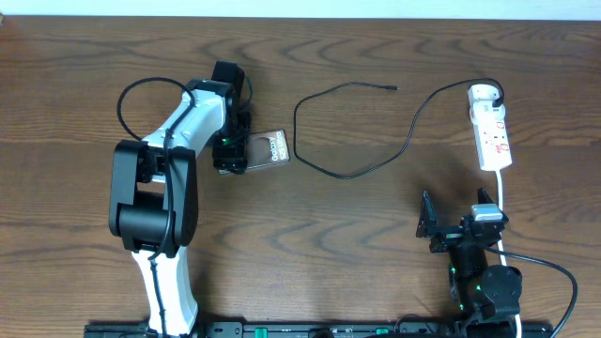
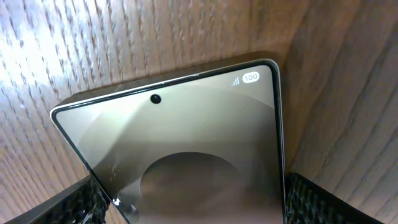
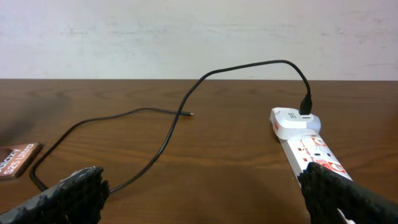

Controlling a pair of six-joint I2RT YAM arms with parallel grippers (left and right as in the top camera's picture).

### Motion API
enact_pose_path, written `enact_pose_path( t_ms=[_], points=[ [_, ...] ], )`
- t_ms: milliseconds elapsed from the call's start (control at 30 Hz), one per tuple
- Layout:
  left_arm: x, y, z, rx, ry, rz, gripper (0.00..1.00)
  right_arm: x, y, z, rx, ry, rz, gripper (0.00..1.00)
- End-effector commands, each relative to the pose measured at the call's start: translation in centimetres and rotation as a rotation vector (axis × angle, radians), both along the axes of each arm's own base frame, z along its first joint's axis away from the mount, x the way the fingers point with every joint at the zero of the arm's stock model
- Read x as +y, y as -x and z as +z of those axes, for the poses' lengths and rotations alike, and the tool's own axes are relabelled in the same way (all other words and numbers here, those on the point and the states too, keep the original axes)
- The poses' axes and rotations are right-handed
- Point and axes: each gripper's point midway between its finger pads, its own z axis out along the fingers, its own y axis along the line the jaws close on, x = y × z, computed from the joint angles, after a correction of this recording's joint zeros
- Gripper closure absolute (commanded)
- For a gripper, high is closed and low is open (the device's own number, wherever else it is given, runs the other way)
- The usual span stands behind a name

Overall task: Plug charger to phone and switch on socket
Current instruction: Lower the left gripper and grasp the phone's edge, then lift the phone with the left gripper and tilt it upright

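The phone (image 1: 270, 150) lies left of centre, grey-bronze with white lettering. My left gripper (image 1: 230, 150) is down over its left end. In the left wrist view the phone (image 2: 186, 130) fills the space between my fingers (image 2: 317, 199), and both pads rest against its side edges. The charger (image 1: 347, 174) loops across the middle, its free tip (image 1: 392, 88) bare on the wood. Its other end goes into a white adapter on the socket (image 1: 491, 136). My right gripper (image 1: 457, 221) stands open and empty below the socket. The right wrist view shows the charger (image 3: 168, 134), socket (image 3: 308, 146) and phone (image 3: 15, 160).
The socket's white cord (image 1: 502, 202) runs down past the right arm toward the front edge. The left arm's white body (image 1: 178, 141) reaches over the table's left half. A pale wall (image 3: 199, 37) stands behind the far edge.
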Motion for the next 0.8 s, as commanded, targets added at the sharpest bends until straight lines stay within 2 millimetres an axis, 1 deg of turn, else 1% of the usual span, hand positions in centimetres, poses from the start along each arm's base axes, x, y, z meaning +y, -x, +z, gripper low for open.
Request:
enact_pose_path(
  t_ms=[0,100,233,367,767],
  points=[
    [2.3,0.0,-2.0,0.016,-0.128,-0.096,0.17,-0.1,0.0,-0.1,0.001,0.012,-0.003,0.01],
    [2.6,-1.0,-2.0,-0.028,-0.155,-0.200,0.17,-0.1,0.0,-0.1,0.001,0.012,-0.003,0.01],
    [3.2,-1.8,-1.9,-0.055,-0.197,-0.296,0.17,-0.1,0.0,-0.1,0.001,0.012,-0.003,0.01],
    [3.2,-2.5,-1.8,-0.083,-0.216,-0.402,0.18,-0.1,0.0,-0.1,0.001,0.012,-0.003,0.01],
    [3.0,-3.9,-1.6,-0.134,-0.249,-0.670,0.18,-0.1,0.0,-0.1,0.001,0.012,-0.003,0.01]
  ],
)
